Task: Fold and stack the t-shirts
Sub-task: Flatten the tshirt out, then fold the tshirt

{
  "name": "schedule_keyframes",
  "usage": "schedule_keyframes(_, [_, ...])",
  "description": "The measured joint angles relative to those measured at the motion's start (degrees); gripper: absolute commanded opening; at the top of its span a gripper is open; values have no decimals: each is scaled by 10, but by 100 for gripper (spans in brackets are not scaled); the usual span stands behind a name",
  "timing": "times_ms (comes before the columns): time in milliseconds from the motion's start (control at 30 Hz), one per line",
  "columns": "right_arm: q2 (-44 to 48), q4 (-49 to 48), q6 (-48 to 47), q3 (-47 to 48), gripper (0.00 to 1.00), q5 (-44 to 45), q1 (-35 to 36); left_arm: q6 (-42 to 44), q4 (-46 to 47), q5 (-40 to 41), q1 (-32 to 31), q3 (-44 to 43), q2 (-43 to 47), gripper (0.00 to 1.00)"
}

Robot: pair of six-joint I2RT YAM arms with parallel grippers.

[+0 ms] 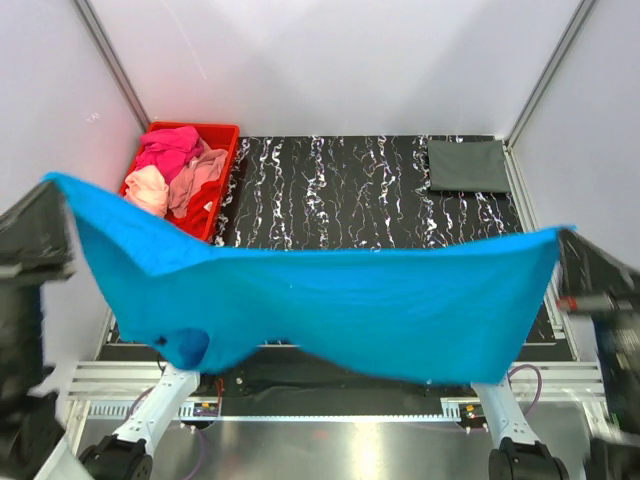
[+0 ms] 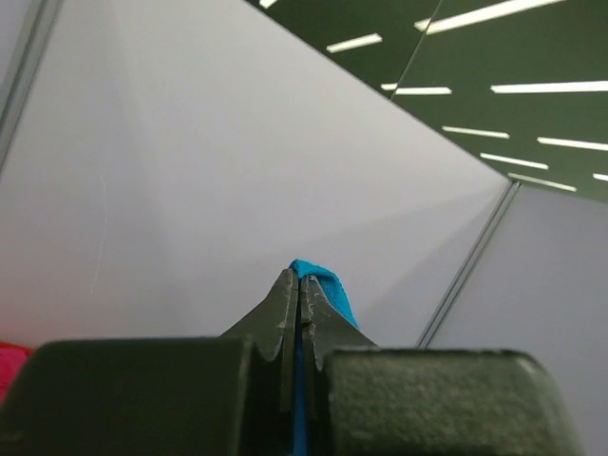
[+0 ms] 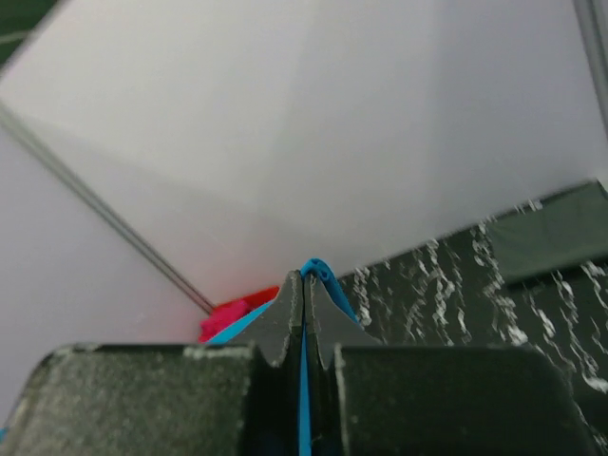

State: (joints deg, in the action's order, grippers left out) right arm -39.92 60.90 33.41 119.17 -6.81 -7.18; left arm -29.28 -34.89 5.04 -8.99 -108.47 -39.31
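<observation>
The bright blue t-shirt [image 1: 330,305] hangs stretched wide in the air between both arms, high above the table. My left gripper [image 1: 52,185] is shut on its left corner; the blue cloth [image 2: 323,285] pokes out past the closed tips [image 2: 300,281]. My right gripper [image 1: 565,235] is shut on its right corner, with blue cloth [image 3: 318,269] pinched between the tips [image 3: 303,277]. A folded dark grey t-shirt [image 1: 467,165] lies flat at the table's back right. Hot pink [image 1: 168,150], peach [image 1: 147,190] and salmon [image 1: 200,172] shirts lie crumpled in the bin.
A red plastic bin [image 1: 222,185] stands at the back left of the black marbled table [image 1: 340,190]. White walls with metal posts close in the sides and back. An aluminium rail [image 1: 330,395] runs along the near edge by the arm bases.
</observation>
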Motion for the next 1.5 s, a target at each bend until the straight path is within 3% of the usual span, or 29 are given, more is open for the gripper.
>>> schedule_keyframes(167, [-21, -51, -2, -205, 0, 33, 0, 7, 43, -33, 0, 116, -56, 0])
schedule_keyframes(500, [-153, -328, 0, -549, 0, 44, 0, 47, 219, -52, 0, 366, -305, 0])
schedule_keyframes(600, [-200, -401, 3, -609, 0, 43, 0, 62, 256, -50, 0, 389, -348, 0])
schedule_keyframes(767, [-289, -506, 9, -658, 0, 43, 0, 68, 334, -50, 0, 388, -413, 0])
schedule_keyframes(967, [-375, -617, 9, -701, 0, 41, -1, 57, 359, -33, 0, 392, -480, 0])
schedule_keyframes(1200, [-502, -675, 9, -688, 0, 12, -19, 13, 309, -18, 0, 397, -542, 0])
schedule_keyframes(1500, [-516, -671, 3, -653, 0, 11, -36, -39, 210, -8, 0, 398, -517, 0])
